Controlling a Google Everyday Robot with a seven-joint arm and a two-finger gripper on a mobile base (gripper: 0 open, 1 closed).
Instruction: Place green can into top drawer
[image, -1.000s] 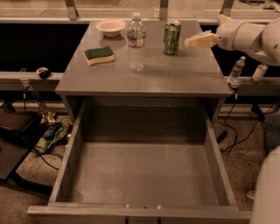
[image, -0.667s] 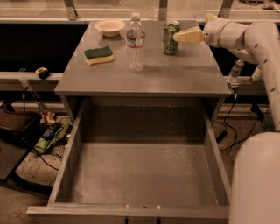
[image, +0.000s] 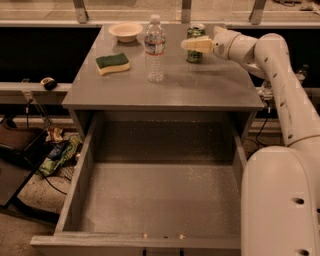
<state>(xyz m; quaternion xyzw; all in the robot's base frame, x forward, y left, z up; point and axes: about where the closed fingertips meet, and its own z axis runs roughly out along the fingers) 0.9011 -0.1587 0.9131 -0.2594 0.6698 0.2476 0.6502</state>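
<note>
The green can (image: 194, 56) stands upright at the back right of the grey tabletop (image: 200, 87). My gripper (image: 189, 44) reaches in from the right at the can's mid-height. One pale finger (image: 197, 45) lies across the can's front, and the can shows above and below it, so the jaws stand open around the can. The other finger is hidden behind the can. The top drawer (image: 160, 200) is pulled fully out below the tabletop, and its speckled bottom is bare.
A clear water bottle (image: 154, 47) stands just left of the can. A green and yellow sponge (image: 112, 63) and a small cream bowl (image: 125, 31) sit further left. My white arm (image: 285, 100) runs down the right side. Clutter and cables (image: 60, 155) lie on the floor at left.
My gripper has moved left from the right of the can until it reaches around it. The can has stayed in place.
</note>
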